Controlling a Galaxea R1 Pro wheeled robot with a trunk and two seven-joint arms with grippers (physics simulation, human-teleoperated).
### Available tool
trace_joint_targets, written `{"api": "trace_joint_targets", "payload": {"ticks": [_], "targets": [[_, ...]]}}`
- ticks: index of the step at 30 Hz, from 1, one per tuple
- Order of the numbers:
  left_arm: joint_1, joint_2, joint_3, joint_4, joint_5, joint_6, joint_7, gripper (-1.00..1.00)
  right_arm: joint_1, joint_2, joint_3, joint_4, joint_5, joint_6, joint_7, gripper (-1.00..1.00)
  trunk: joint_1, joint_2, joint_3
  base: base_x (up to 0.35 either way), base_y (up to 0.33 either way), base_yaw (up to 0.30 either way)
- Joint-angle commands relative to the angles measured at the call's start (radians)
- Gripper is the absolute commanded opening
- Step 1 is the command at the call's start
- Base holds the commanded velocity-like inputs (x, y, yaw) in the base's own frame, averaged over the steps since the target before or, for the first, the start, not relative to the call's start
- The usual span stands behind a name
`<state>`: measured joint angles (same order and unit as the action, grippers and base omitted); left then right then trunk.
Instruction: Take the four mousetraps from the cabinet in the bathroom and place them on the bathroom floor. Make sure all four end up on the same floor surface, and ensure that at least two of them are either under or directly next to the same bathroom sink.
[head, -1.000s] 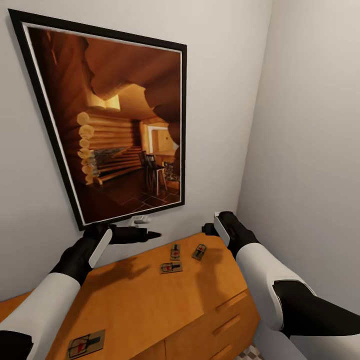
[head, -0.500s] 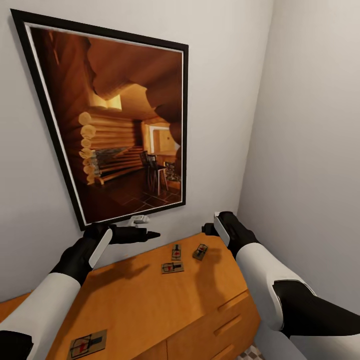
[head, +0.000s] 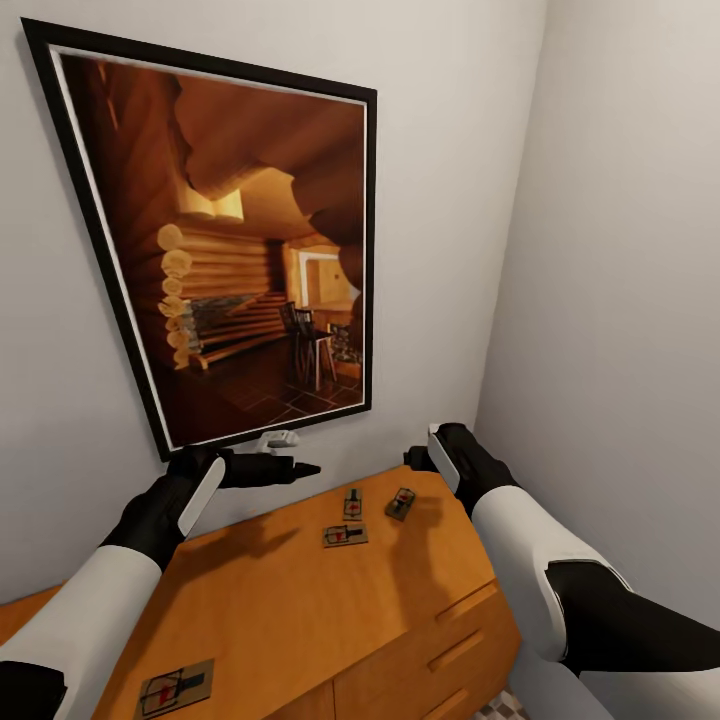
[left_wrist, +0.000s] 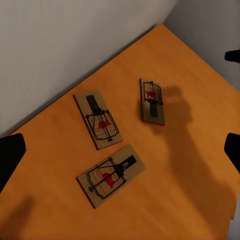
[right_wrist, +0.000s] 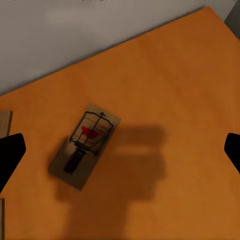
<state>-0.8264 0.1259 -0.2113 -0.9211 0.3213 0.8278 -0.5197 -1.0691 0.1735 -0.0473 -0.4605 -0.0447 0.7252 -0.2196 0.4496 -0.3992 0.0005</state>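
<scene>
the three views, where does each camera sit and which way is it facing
Head view: on the robot's head, facing forward and down at the cabinet, four mousetraps and a framed picture; both arms show.
Left wrist view: above the cabinet top, looking down on three mousetraps; dark fingertips at the edges.
Right wrist view: likewise, over one mousetrap.
Shared: all show at least part of the mousetrap cluster.

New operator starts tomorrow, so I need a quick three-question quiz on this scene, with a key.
1. How many small tan mousetraps lie on the orange-brown wooden cabinet top in the head view?
2. True or false: the left tool grips a mousetrap.
3. The trap lying apart from the cluster is: A) near the front left edge, B) against the right wall, C) on the floor.

Key: 1. Four. 2. False, both tools hover open above the top, holding nothing. 3. A.
</scene>
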Motion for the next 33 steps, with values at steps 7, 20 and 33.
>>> {"api": "trace_joint_targets", "payload": {"ticks": [7, 20, 33], "targets": [[0.000, 0.000, -0.002, 0.000, 0.002, 0.004, 0.000, 1.00, 0.000, 0.001, -0.004, 0.006, -0.006, -0.021, -0.006, 1.00, 0.000, -0.001, -0.001, 0.000, 0.000, 0.000], [0.000, 0.001, -0.002, 0.002, 0.002, 0.004, 0.000, 1.00, 0.000, 0.001, -0.002, 0.115, -0.002, -0.124, -0.022, 1.00, 0.000, -0.001, -0.001, 0.000, 0.000, 0.000], [0.000, 0.000, -0.002, 0.001, 0.002, 0.005, 0.007, 1.00, -0.001, 0.001, -0.001, 0.124, -0.003, -0.134, -0.027, 1.00, 0.000, -0.001, -0.001, 0.000, 0.054, 0.000]]}}
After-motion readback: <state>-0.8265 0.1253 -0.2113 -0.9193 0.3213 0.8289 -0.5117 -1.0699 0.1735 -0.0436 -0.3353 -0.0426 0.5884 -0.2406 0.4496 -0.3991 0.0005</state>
